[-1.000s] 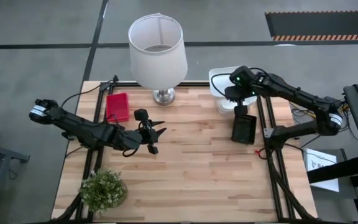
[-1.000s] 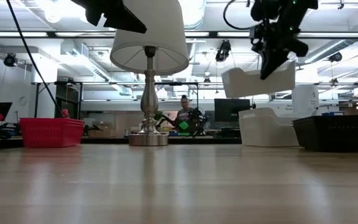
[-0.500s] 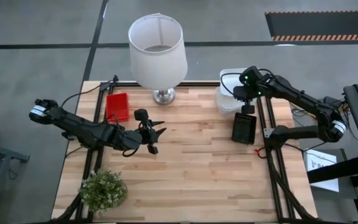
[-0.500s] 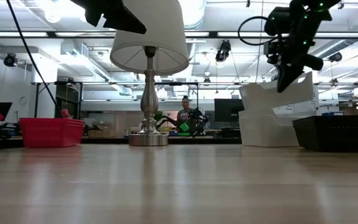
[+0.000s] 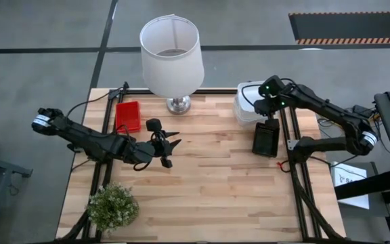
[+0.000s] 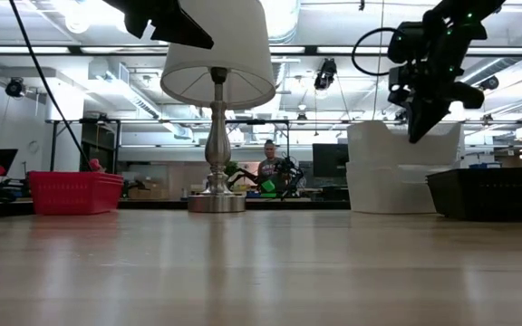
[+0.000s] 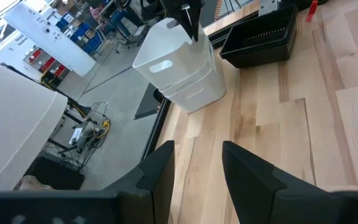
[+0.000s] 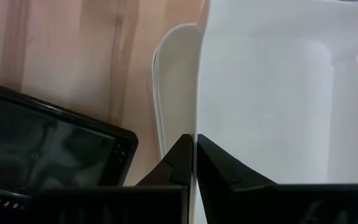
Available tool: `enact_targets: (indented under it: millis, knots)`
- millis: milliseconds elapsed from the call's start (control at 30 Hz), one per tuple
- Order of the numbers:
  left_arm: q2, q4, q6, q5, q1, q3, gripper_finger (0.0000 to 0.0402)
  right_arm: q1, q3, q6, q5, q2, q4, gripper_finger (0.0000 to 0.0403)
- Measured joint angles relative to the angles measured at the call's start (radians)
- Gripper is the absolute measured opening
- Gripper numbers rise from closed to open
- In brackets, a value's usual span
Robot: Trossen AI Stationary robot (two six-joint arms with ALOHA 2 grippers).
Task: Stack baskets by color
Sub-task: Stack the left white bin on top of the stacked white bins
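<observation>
A stack of white baskets point(image 5: 247, 103) stands at the table's far right, also in the low view point(image 6: 395, 167) and the left wrist view point(image 7: 182, 68). My right gripper point(image 5: 264, 108) point(image 6: 421, 125) is above it, shut on the top white basket point(image 8: 278, 93), which sits level in the stack. A black basket point(image 5: 265, 139) rests on its base just nearer than the stack. A red basket point(image 5: 128, 116) stands at the far left. My left gripper point(image 5: 171, 144) point(image 7: 194, 171) hangs open over the table's middle left with nothing between its fingers. My right gripper pinches the top white basket's rim point(image 8: 196, 138) on the side toward the black basket. One finger is inside the basket and one outside its wall. The fingers come steeply from above, pointing down. The basket sits level, nested in the white stack.
A lamp with a white shade point(image 5: 171, 54) stands at the far middle on a metal foot point(image 6: 216, 201). A small green plant point(image 5: 112, 205) is at the near left corner. Bare wood point(image 5: 215, 183) spreads over the table's middle and near side.
My right gripper has gone down and a little toward the table's right edge with the white basket. The basket hung tilted above the white stack a second ago and now sits level in it. The gripper stays shut on its rim.
</observation>
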Motion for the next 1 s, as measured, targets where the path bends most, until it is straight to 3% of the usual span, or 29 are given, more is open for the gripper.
enact_targets:
  millis: [667,1000]
  knots:
    - [0.0,-0.001,0.001,0.0,0.0,-0.001,0.0118,0.0,0.003,0.132,0.01,0.023,0.007,0.0009]
    - [0.0,0.002,0.0,0.0,0.0,-0.001,0.0118,0.0,0.072,0.245,0.027,0.023,-0.04,0.0009]
